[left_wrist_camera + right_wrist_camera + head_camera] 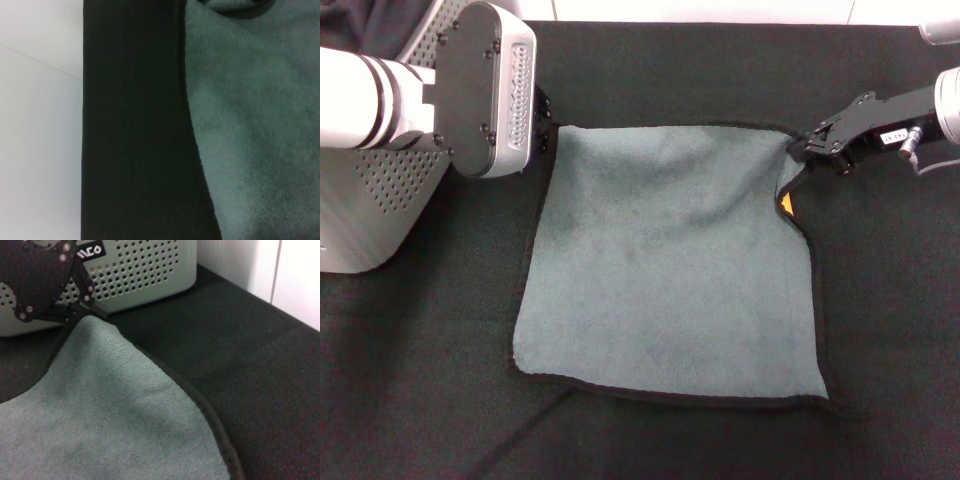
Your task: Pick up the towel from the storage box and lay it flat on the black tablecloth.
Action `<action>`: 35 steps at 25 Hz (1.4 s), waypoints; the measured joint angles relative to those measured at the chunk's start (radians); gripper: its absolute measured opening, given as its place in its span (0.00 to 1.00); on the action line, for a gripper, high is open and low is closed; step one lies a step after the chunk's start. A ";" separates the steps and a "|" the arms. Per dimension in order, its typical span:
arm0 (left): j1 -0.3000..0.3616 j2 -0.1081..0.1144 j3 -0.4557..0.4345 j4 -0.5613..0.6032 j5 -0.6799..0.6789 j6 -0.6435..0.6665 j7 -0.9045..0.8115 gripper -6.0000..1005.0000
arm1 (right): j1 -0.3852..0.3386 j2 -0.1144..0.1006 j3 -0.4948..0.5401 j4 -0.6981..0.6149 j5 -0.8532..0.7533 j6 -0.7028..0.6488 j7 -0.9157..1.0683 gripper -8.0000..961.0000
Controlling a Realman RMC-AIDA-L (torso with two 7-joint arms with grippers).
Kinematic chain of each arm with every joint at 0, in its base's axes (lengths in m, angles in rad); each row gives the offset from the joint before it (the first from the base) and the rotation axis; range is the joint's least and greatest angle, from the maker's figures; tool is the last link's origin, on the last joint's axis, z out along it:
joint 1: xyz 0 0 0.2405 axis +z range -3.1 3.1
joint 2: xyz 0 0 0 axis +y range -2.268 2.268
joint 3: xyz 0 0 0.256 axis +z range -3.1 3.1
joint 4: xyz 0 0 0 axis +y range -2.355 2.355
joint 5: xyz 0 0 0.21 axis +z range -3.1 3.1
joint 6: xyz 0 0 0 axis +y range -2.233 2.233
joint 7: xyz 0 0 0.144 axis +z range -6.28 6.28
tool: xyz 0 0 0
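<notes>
The grey-green towel [670, 270] lies spread nearly flat on the black tablecloth [890, 300], with its black edging showing all round. My left gripper [544, 125] sits at the towel's far left corner, shut on it; the right wrist view shows this gripper [82, 310] pinching the raised corner. At the far right corner my right gripper [807, 150] is shut on the towel. There the edge curls and shows the orange tag [786, 203]. The storage box [360, 200] stands at the far left, behind my left arm.
The box's perforated wall [145, 275] with its black label [90, 250] stands just beyond the towel's left corner. A white wall [40, 125] borders the tablecloth's [135, 125] far edge. Bare black cloth [250, 365] surrounds the towel [100, 415] on all sides.
</notes>
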 joint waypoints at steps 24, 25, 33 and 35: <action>0.007 -0.001 0.063 -0.028 0.068 -0.130 -0.063 0.09 | -0.008 0.008 0.010 -0.019 0.004 0.014 0.008 0.07; 0.006 -0.001 0.078 -0.035 0.089 -0.156 -0.088 0.09 | -0.008 0.007 0.010 -0.022 0.003 0.020 0.016 0.08; -0.006 0.001 0.079 -0.032 0.106 -0.185 -0.182 0.16 | -0.012 0.009 0.004 -0.040 -0.005 0.062 0.050 0.31; -0.005 0.002 0.079 -0.013 0.102 -0.179 -0.190 0.20 | -0.025 0.009 0.007 -0.060 -0.005 0.060 0.055 0.39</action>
